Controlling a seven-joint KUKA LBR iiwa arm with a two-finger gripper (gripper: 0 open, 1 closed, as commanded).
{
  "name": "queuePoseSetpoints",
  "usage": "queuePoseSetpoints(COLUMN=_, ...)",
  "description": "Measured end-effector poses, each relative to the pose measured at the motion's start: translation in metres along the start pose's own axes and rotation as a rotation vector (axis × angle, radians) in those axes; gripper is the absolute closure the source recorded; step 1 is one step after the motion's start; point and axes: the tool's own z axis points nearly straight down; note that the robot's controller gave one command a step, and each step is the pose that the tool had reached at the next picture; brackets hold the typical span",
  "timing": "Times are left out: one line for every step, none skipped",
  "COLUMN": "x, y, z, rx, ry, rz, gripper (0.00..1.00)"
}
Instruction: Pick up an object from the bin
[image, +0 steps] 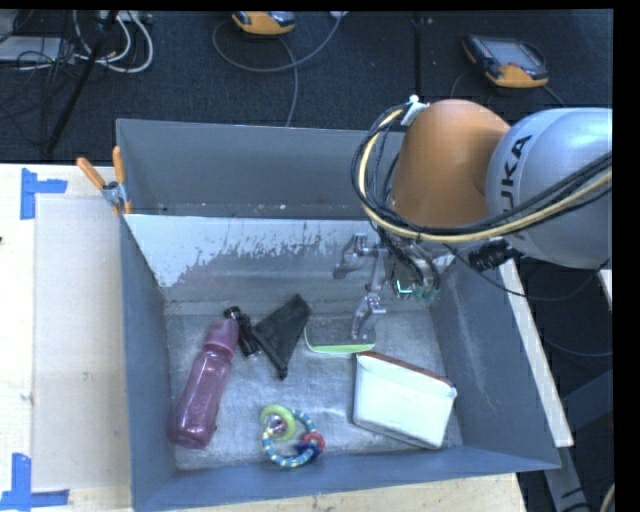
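Green-edged flat white piece (338, 349) mid-floor of grey bin (480, 330), between black wedge (282, 328) at left and white box (402, 402) nearer right, gripper (366, 322) at its right end, grip state cannot be told

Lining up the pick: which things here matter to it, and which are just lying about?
In play: gripper, low in the grey bin; flat green-edged white thing, nearest to it.
Lying about: white box, black wedge, pink bottle, coloured ring toy.
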Motion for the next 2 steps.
queuePoseSetpoints(x=-0.002, y=0.0, z=-0.005, rx=0.0, ry=-0.008, rz=0.001, gripper=0.0)
queuePoseSetpoints(x=-0.005, y=0.065, z=0.03, rx=0.001, ry=-0.009, rz=-0.123, gripper=0.0)
